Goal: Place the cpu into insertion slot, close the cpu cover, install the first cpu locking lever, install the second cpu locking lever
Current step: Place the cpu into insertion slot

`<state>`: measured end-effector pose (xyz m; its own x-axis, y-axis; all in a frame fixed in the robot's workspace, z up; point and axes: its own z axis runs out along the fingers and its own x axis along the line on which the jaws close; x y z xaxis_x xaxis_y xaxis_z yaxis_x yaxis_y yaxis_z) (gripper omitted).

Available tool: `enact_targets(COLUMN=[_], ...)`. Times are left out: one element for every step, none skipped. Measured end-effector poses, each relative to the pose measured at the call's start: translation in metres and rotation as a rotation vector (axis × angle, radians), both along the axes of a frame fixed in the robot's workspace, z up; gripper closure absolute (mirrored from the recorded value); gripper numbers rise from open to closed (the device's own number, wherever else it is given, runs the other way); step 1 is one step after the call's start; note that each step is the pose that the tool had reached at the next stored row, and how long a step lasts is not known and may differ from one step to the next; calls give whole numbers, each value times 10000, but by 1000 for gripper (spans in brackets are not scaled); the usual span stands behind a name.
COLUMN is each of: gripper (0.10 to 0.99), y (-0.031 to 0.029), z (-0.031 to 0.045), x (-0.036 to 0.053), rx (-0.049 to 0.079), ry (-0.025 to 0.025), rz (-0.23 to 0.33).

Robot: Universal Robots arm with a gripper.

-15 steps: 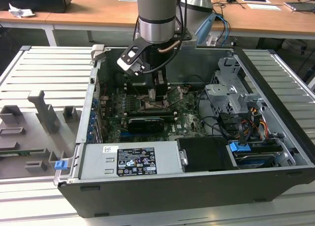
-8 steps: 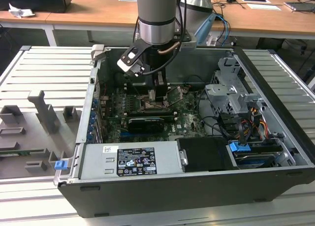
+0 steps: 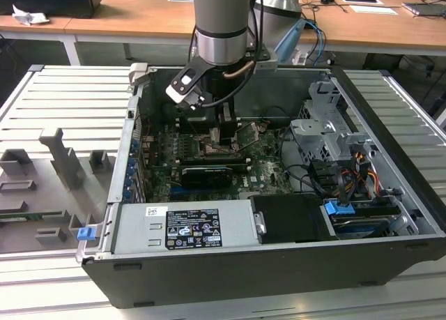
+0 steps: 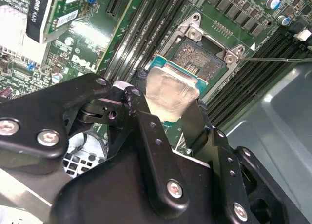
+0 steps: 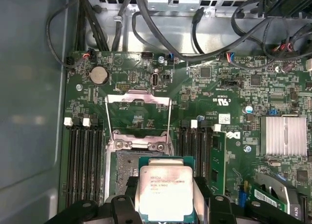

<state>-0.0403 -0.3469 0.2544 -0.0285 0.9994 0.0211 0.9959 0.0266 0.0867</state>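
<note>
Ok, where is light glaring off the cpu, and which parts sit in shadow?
Second wrist view: a pale glare spreads over the cpu face. First wrist view: the cpu is evenly lit, and the heatsink looks bright too. Exterior view: the circuit board lies dim inside the case.

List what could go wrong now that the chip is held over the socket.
1. The end effector grips the cpu by two opposite edges only, so the chip may slip or tilt.
2. In the second wrist view the cpu looks offset from the insertion slot. Lowered like that, it might land on the rim and harm the contacts.
3. A thin metal rod lies beside the socket corner and could snag the end effector.
</note>
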Motion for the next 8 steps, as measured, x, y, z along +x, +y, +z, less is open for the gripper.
enact_targets(gripper=[561,561,561,561,561,561,561,561], y=[16,28,37,44,52,61,69,79], z=[-18,-37,-53,-65,-77,-85,-91,-99], x=[0,0,-1,-2,-2,-2,-3,-3], rx=[1,6,7,7,6,7,7,6], ry=[0,-1,-1,-1,0,0,0,0], rz=[0,0,0,0,0,0,1,0])
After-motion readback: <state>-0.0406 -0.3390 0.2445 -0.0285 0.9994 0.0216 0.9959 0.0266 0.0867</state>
